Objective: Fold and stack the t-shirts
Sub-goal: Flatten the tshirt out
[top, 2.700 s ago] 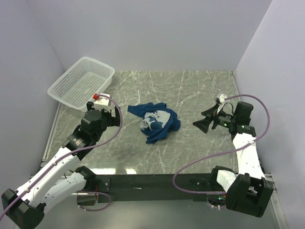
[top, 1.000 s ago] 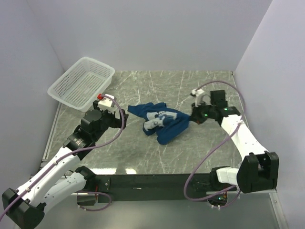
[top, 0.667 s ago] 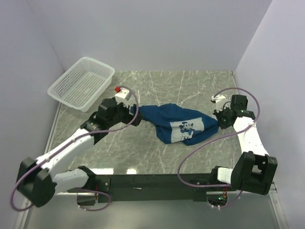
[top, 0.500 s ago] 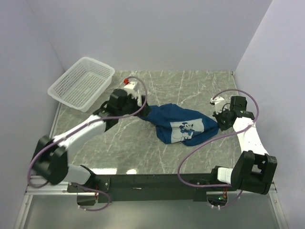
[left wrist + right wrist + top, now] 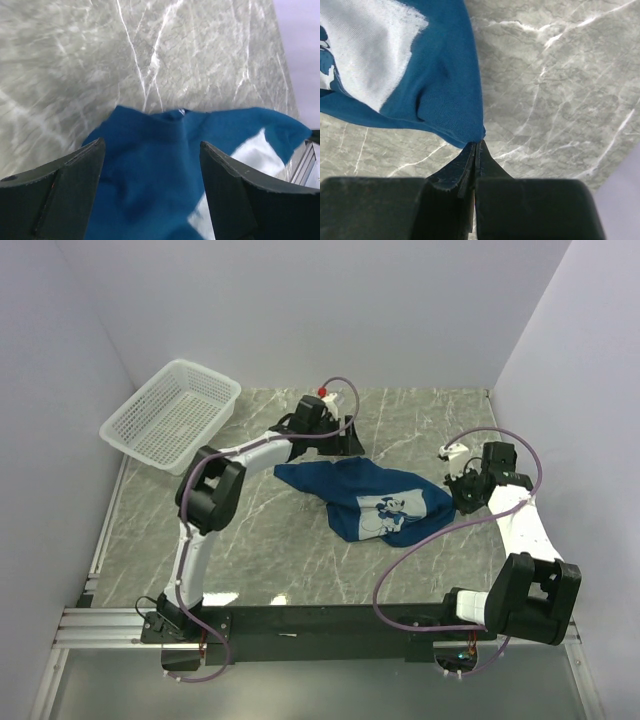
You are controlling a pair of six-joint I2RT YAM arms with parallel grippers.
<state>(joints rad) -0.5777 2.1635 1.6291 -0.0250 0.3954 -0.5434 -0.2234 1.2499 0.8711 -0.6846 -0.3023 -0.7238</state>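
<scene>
1. Blue cotton edge of t-shirt (image 5: 370, 495) nipped between fully closed jaws of right gripper (image 5: 476, 145), low over the marble.
2. Left gripper (image 5: 151, 146) spread wide, gripping nothing, poised at the middle of the shirt's back edge.
3. Shirt lying mid-table, partly stretched out, mouse print (image 5: 395, 508) facing up, left portion rumpled.
4. No fold made, no stack begun; flattening, folding and stacking judged outstanding.
5. White mesh basket (image 5: 170, 415) at far left corner, well apart; nothing obstructing on marble tabletop (image 5: 300, 560).
</scene>
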